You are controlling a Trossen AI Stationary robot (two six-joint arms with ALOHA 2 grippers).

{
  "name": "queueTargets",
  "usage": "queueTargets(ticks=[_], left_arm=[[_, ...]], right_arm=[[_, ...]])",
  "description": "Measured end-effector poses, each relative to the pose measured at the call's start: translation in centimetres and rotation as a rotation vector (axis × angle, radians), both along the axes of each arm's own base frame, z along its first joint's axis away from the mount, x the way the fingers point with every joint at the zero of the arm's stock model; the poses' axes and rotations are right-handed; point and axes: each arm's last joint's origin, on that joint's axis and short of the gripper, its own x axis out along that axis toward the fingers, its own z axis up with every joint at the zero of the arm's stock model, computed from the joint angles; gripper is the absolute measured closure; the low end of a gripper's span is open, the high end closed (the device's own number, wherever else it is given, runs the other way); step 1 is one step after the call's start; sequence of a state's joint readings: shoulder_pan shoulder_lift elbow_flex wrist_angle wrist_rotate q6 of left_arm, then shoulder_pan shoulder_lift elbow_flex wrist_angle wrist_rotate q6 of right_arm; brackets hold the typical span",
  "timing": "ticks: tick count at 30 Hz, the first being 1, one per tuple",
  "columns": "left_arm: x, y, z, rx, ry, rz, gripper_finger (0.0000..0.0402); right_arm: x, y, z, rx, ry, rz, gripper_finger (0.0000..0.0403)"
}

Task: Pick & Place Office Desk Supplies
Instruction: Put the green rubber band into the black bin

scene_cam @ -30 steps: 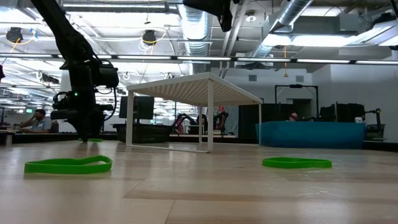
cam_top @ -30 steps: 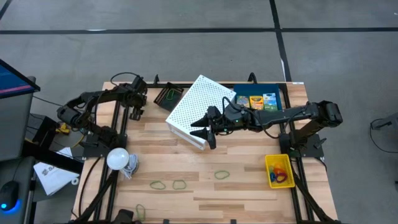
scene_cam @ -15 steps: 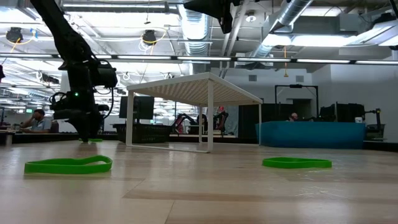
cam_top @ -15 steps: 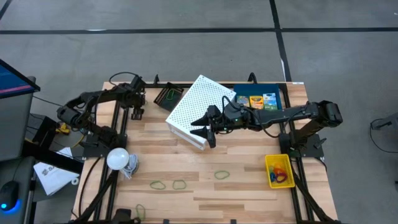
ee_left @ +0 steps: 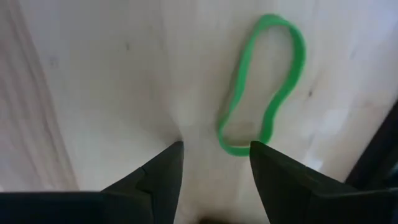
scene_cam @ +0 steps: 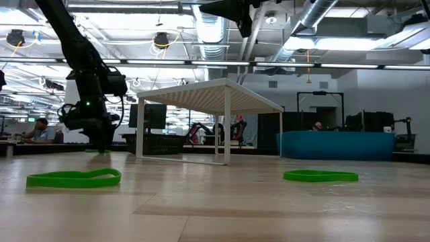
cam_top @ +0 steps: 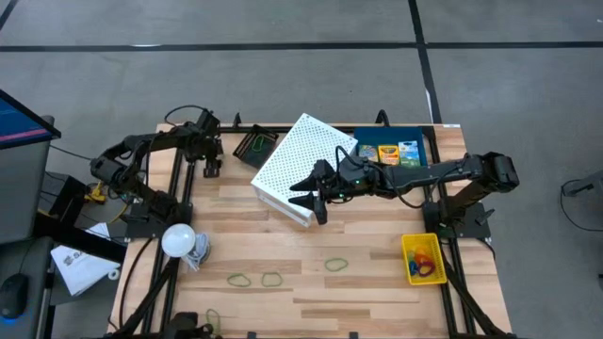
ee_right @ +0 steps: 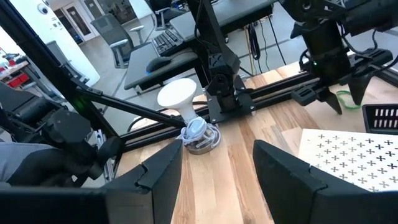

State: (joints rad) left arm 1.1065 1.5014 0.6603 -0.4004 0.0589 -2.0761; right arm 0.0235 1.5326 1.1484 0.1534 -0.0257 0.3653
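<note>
**Inspector:** High view?

**Assistant:** Left gripper [cam_top: 211,168] hangs at the table's far left corner beside the black mesh tray [cam_top: 252,147]. Right gripper [cam_top: 306,195] hovers, released, over the white perforated stand [cam_top: 303,160].

**Inspector:** Left wrist view?

**Assistant:** Jaws parted, empty; green rubber band [ee_left: 264,84] lies flat just beyond the fingertips. Risk, in my judgement: tips skid over so thin a loop.

**Inspector:** Writing?

**Assistant:** Crayon packs [cam_top: 387,153] in the blue tray [cam_top: 426,140]; print unreadable.

A white perforated riser shelf [cam_top: 300,168] stands on the wooden table [cam_top: 367,282], with a white bulb-like object [cam_top: 179,240] near the table's left edge.
</note>
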Motion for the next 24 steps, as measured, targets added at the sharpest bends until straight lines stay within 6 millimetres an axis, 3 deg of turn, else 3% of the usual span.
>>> queueTargets(ticks=[9,24], left_arm=[[0.13,-0.07,-0.37,-0.035,0.000,0.049,0.0252],[0.02,-0.01,-0.43,-0.020,0.026,0.111,0.0396]], right_arm=[[-0.08,-0.21,-0.34,-0.002,0.036,-0.003,0.0210],[-0.14,-0.21,-0.54,0.002,0.058,-0.004,0.0210]])
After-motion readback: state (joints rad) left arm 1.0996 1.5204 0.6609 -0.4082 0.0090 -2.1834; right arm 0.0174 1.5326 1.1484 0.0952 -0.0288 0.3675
